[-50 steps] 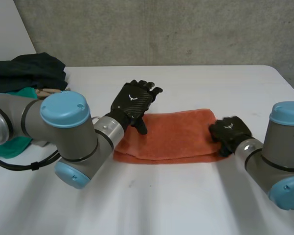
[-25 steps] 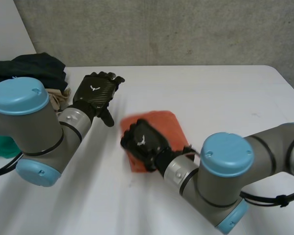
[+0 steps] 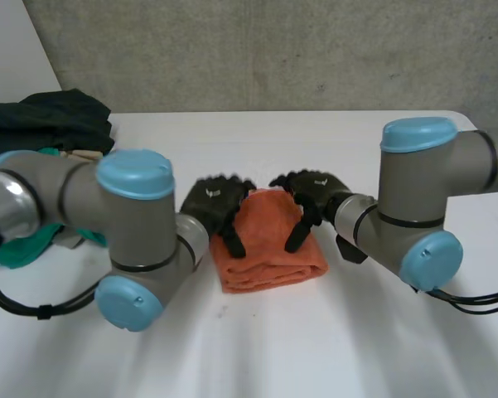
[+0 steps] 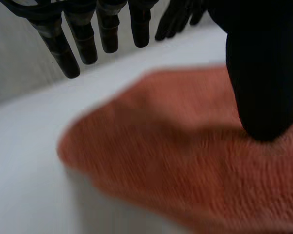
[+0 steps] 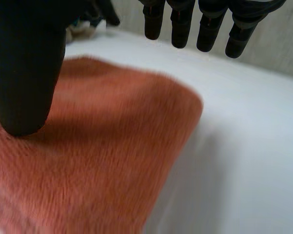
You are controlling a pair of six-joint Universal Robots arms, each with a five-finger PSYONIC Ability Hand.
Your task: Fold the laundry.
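Head view, towel: orange towel (image 3: pixel 269 245) lies folded in the middle of the table (image 3: pixel 257 356), between the two hands
Head view, hands: left hand (image 3: pixel 214 203) at its left edge, right hand (image 3: pixel 315 192) at its right edge
Head view, far left: dark clothes (image 3: pixel 50 120) in a pile
Left wrist view: left hand (image 4: pixel 263 73) spread, fingers (image 4: pixel 85 41) straight and clear of the cloth, thumb tip on the towel (image 4: pixel 185 165)
Right wrist view: right hand (image 5: pixel 24 68) spread too, fingers (image 5: pixel 207 29) straight, thumb tip on the towel (image 5: pixel 97 161)

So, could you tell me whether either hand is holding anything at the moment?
Nothing is held: the left hand and right hand are open, thumbs resting on the folded orange towel.
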